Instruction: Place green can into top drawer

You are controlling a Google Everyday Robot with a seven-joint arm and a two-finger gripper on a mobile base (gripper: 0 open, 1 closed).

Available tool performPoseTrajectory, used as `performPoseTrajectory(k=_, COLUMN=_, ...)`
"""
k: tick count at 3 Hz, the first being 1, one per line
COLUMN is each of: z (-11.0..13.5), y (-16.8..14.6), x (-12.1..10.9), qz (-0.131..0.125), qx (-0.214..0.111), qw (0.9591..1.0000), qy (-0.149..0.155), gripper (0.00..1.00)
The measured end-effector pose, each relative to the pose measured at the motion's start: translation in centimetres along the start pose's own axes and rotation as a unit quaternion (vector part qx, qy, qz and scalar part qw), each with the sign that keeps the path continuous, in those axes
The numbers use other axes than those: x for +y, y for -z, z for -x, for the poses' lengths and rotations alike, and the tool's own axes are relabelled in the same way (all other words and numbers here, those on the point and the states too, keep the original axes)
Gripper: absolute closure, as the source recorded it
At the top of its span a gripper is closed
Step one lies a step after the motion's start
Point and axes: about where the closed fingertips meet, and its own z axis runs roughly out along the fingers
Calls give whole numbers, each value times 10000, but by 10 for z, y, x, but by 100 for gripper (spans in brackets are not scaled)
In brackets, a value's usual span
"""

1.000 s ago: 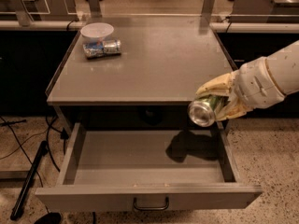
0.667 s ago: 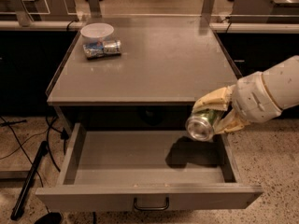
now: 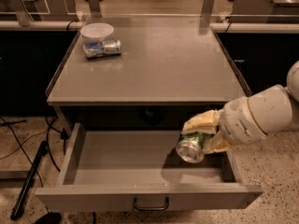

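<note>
While clamped in pale two-finger gripper [image 3: 208, 133] off counter's [image 3: 163, 64] front-right corner, treat shiny green metal can [image 3: 191, 148] as light, slippery, dentable. Grip mid-body.

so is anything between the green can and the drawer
Nothing visible. The gripper holds the green can on its side above the right part of the open top drawer, bare drawer bottom beneath it.
</note>
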Motion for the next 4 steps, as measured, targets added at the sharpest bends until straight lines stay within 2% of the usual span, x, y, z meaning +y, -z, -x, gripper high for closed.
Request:
performPoseTrajectory(k=1, z=-13, y=-6, x=7, qz=92, qx=384, qw=9992, qy=-3, gripper=100)
performPoseTrajectory(k=2, z=-36, y=-19, x=9, qz=287, qx=913, qw=9952, qy=195, gripper=100)
performPoseTrajectory(k=3, z=-55, y=-45, x=6, qz=513, qx=1087, qw=9916, qy=482, gripper=100)
performPoseTrajectory(k=4, z=-65, y=-70, x=3, qz=644, qx=983, qw=9903, qy=742, gripper=100)
